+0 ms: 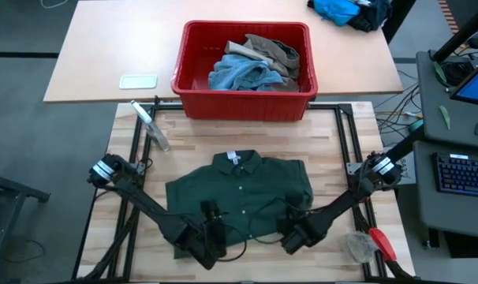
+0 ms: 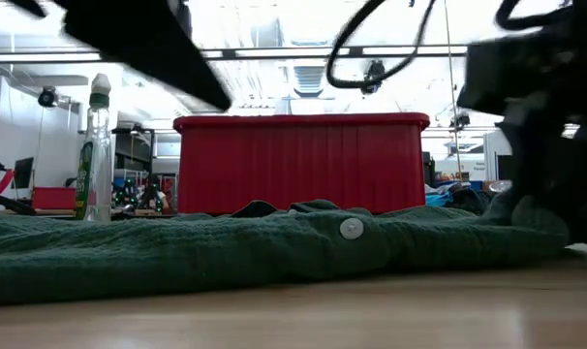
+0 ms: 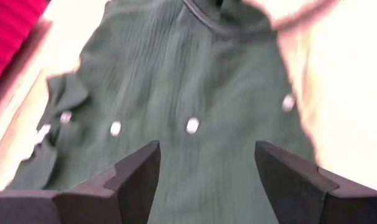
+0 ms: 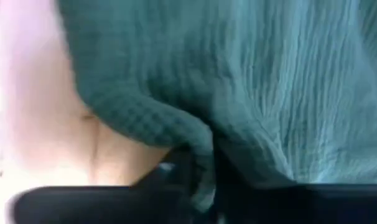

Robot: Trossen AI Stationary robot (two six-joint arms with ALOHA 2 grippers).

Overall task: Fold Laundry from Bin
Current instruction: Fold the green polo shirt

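**Inspector A:** Jaws first. We find the right gripper [image 1: 290, 241] clamped on a pinch of the green shirt [image 1: 239, 193] at its near hem, right of centre; the right wrist view shows the cloth bunched into a ridge where the dark fingers meet.

**Inspector B:** Agreed. We record the left gripper [image 1: 215, 237] with its jaws standing apart, holding nothing. Its two fingers [image 3: 135, 177] hang over the shirt's button row, with cloth visible between them. They do not touch the fabric.

**Inspector A:** Shirt itself: spread flat on the wooden table [image 1: 334, 154], collar toward the bin, white buttons [image 2: 351, 229] up the front. In the low view it lies as a low rumpled band across the near table.

**Inspector B:** We place the red bin [image 1: 243, 99] just beyond the shirt, straddling the seam with the farther table. Inside we see the remaining laundry: a light blue denim piece [image 1: 239, 75] and a khaki-taupe piece [image 1: 274, 49] heaped toward its right end.

**Inspector A:** Outlying items: a clear spray bottle [image 1: 151, 126] lying left of the bin, and a red-handled tool [image 1: 382, 243] near the table's right front corner.
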